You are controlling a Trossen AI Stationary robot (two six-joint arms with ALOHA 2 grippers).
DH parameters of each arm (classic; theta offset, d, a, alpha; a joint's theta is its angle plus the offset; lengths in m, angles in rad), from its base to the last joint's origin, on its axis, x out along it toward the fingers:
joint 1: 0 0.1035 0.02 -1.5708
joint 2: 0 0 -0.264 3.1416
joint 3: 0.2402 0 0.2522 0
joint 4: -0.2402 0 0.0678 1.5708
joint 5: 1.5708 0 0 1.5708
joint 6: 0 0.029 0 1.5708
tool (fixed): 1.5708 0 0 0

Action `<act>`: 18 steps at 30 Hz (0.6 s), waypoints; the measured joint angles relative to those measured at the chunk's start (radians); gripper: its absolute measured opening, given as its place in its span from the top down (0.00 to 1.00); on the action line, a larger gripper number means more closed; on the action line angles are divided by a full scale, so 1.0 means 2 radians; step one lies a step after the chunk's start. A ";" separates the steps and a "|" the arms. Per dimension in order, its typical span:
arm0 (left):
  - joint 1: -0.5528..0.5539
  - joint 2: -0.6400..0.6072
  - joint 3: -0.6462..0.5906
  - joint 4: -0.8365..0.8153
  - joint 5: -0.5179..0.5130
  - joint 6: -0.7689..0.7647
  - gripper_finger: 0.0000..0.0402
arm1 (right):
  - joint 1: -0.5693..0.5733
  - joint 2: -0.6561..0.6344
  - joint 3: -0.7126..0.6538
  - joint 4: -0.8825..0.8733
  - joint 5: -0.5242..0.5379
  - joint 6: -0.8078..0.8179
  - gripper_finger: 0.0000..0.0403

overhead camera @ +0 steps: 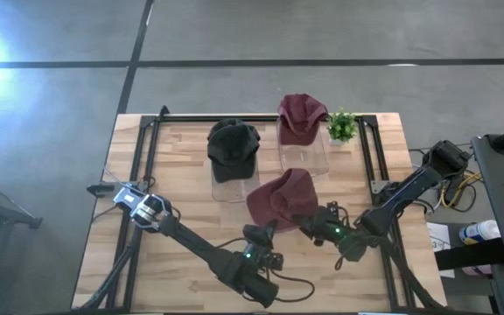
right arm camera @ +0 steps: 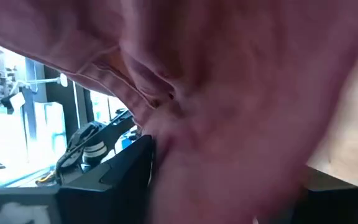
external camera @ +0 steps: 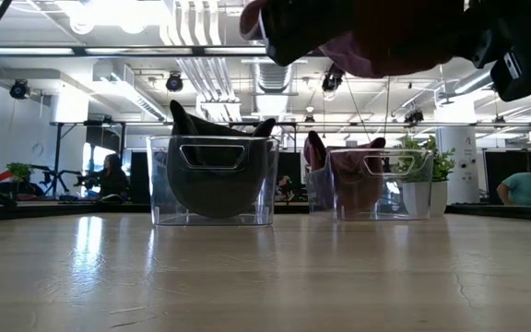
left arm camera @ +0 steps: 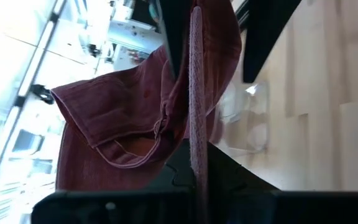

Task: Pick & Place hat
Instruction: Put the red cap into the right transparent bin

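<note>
A maroon hat [overhead camera: 283, 198] is held clear of the tabletop [overhead camera: 182, 219], lifted between the two arms just near of the two clear bins. From the low view it is seen hanging well above the wood, so the pick appears done and the placing is judged to be still ahead.

The left gripper [overhead camera: 263, 234] is pressed together on a thin fold of the hat's edge at its near left side, as the left wrist view shows. The right gripper [overhead camera: 319, 220] is at the hat's near right side with its jaws part open; cloth fills the right wrist view, and whether it is truly gripped cannot be told.

Of the bins, the left bin [overhead camera: 234, 180] already carries a black hat [overhead camera: 233, 147], and the right bin [overhead camera: 304, 155] another maroon hat [overhead camera: 301, 116]. Where the lifted hat is meant to go cannot be told.

The lifted hat is soft, smooth cloth, with stitched seams, and it sags and folds. The bins are rigid clear plastic with cut-out handles. The tabletop is pale planked wood. A small green potted plant [overhead camera: 341, 127] stands just right of the right bin.
</note>
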 joint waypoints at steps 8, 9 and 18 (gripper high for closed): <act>0.000 0.000 0.000 0.012 0.040 0.001 0.96 | -0.009 0.000 -0.007 -0.001 0.001 -0.001 0.46; 0.000 0.000 0.000 0.012 0.043 0.001 0.95 | -0.009 0.000 -0.009 -0.001 0.001 0.001 0.48; 0.012 0.000 0.000 0.019 0.071 -0.003 0.95 | -0.009 0.000 -0.011 -0.001 0.001 0.009 0.73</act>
